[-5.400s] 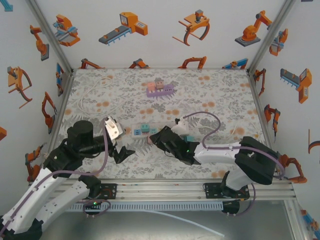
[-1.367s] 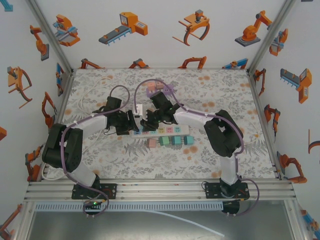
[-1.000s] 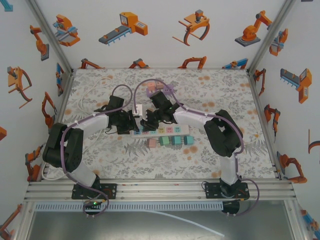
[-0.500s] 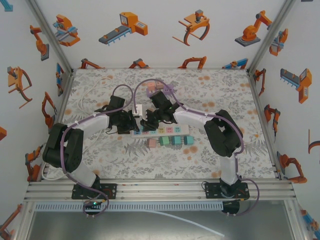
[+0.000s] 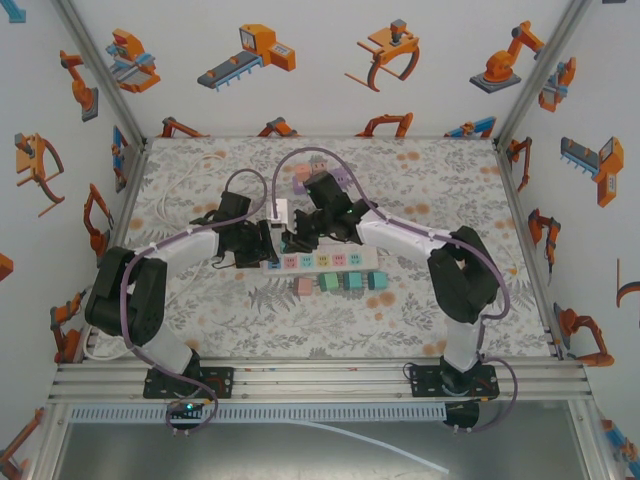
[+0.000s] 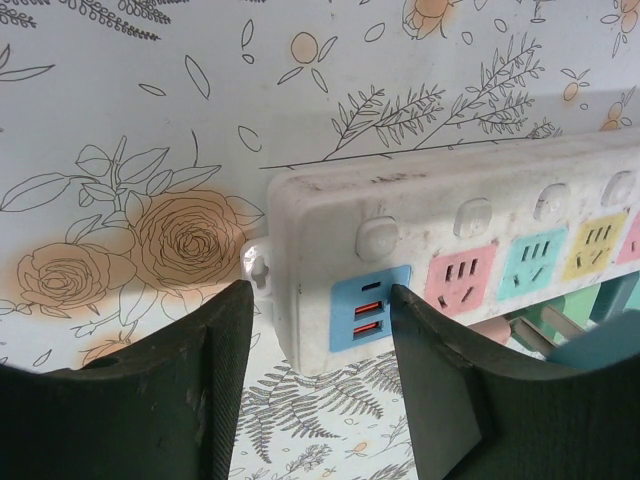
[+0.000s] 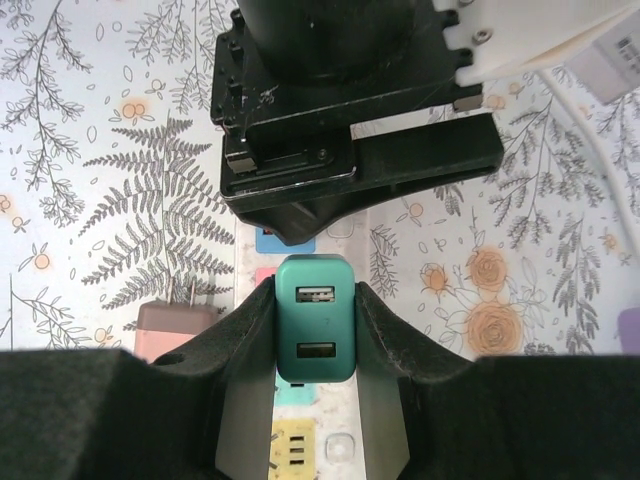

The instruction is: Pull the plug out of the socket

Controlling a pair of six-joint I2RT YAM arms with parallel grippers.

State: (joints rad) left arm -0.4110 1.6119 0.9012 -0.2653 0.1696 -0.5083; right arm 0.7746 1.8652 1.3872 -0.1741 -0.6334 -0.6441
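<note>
A white power strip (image 5: 330, 260) with coloured sockets lies across the middle of the table. My right gripper (image 5: 297, 238) hovers over its left part, shut on a teal two-port plug (image 7: 315, 320). The plug sits between the fingers (image 7: 255, 320) a little above the strip (image 7: 340, 420); its prongs are hidden. My left gripper (image 5: 268, 245) is at the strip's left end (image 6: 320, 260). Its jaws stand apart. One finger (image 6: 215, 370) is past the end with bare table between, and the other (image 6: 435, 380) is in front of the blue USB panel.
Several loose plugs (image 5: 340, 283) lie in a row just in front of the strip; a pink one (image 7: 175, 335) shows its prongs. A purple and pink block (image 5: 300, 178) sits near the back wall. A white cable (image 5: 185, 180) curls at the back left.
My right gripper has risen and drawn back slightly with the teal plug, and its elbow has swung left. The left gripper has come down to the strip's end.
</note>
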